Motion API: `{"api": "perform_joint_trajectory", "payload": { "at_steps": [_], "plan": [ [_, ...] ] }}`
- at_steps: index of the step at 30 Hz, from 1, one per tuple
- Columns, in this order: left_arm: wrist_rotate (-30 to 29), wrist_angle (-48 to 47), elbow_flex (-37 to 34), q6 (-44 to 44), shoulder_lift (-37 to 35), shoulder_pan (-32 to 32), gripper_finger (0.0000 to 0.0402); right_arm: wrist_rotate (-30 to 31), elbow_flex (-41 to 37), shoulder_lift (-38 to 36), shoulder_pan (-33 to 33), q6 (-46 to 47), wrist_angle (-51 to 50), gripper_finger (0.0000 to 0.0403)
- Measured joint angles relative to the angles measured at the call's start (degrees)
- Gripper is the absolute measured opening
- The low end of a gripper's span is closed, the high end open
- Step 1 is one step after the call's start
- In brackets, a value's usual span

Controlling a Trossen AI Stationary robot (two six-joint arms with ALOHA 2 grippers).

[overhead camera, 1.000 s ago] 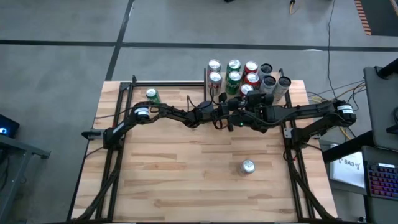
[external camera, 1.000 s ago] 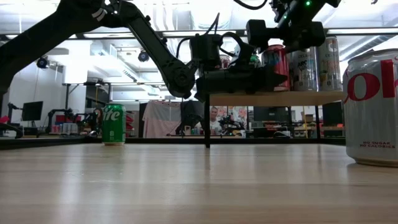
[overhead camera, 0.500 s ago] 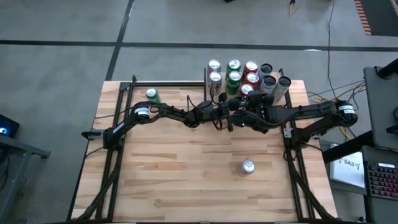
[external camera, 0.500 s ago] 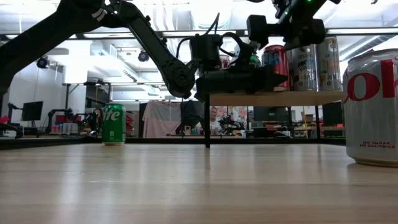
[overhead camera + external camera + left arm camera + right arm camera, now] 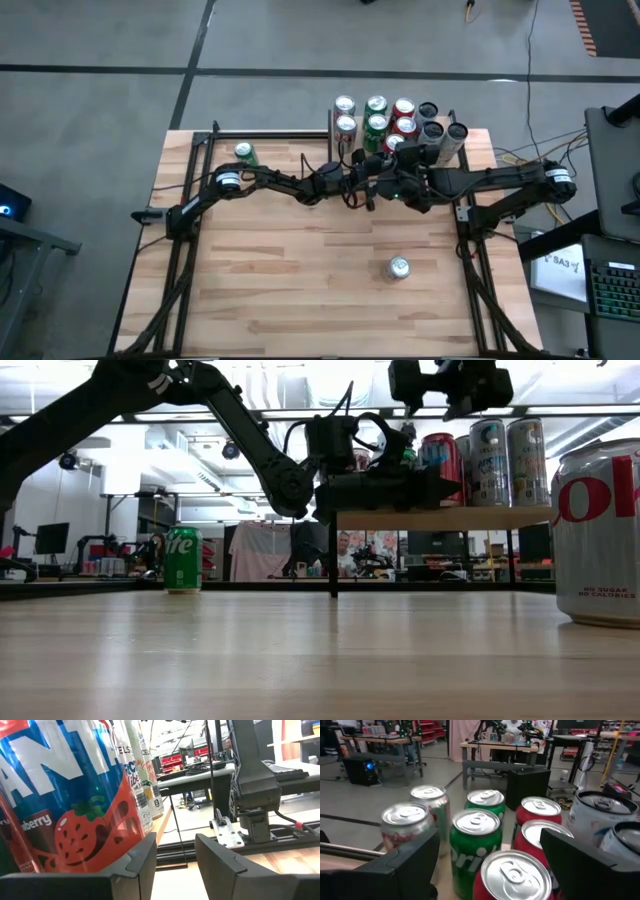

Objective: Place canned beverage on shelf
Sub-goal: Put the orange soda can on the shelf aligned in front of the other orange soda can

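Raised above the can tops since a second ago, the right gripper (image 5: 450,385) is now seen in the low view clear of the cans it earlier hung among; nothing else is seen to have shifted.

The striped wooden tabletop (image 5: 290,280) fills the lower middle of the high view. At its 1 o'clock edge the shelf (image 5: 440,517) is carried on thin black posts, its board raised above the tabletop. Both dark arms are stretched toward it, the left arm from 9 o'clock and the right arm from 3 o'clock, and they meet just at the shelf's near edge.

The cans on the shelf (image 5: 395,122) are stood upright in rows, touching or nearly so: silver-topped ones at 9 o'clock of the group, green in the middle, red next, pale taller cans at 3 o'clock.

The right gripper is held over the nearest red can (image 5: 516,872), its fingers spread wide to either side with nothing between them. The left gripper (image 5: 175,860) is held level with the shelf board near the middle of its near edge; its fingers stand partly apart and empty, just beside a red-and-blue strawberry can (image 5: 70,805).

A green can (image 5: 245,154) is stood alone at 11 o'clock of the table. A white and red can (image 5: 400,268) is stood at 5 o'clock, well apart from the shelf.
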Motion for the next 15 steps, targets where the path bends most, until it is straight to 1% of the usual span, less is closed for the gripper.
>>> {"api": "perform_joint_trajectory", "payload": {
  "at_steps": [6, 9, 11, 12, 13, 15],
  "plan": [
    [-0.1, 0.0, 0.0, 0.0, 0.0, 0.0, 0.0121, -0.4, 2.4, 0.0, 1.7, -3.3, 0.0, 0.033],
    [-0.1, 0.1, 0.0, -0.1, 0.0, 0.0, 0.0121, -2.0, 3.8, 0.0, 2.6, -4.4, -0.1, 0.0323],
    [-0.1, 0.1, 0.0, -0.1, 0.0, 0.0, 0.0121, -6.1, 5.1, 0.0, 2.6, -5.1, -0.1, 0.031],
    [-0.2, 0.1, 0.0, -0.1, 0.0, 0.0, 0.0121, -9.2, 5.9, 0.1, 2.6, -5.3, -0.2, 0.0299],
    [-0.2, 0.1, 0.0, -0.1, 0.0, 0.0, 0.0121, -12.9, 6.8, 0.1, 2.3, -5.3, -0.2, 0.0283],
    [-0.2, 0.1, 0.0, -0.1, 0.0, 0.0, 0.0121, -20.6, 8.8, 0.1, 1.4, -5.2, -0.7, 0.0234]
  ]
}}
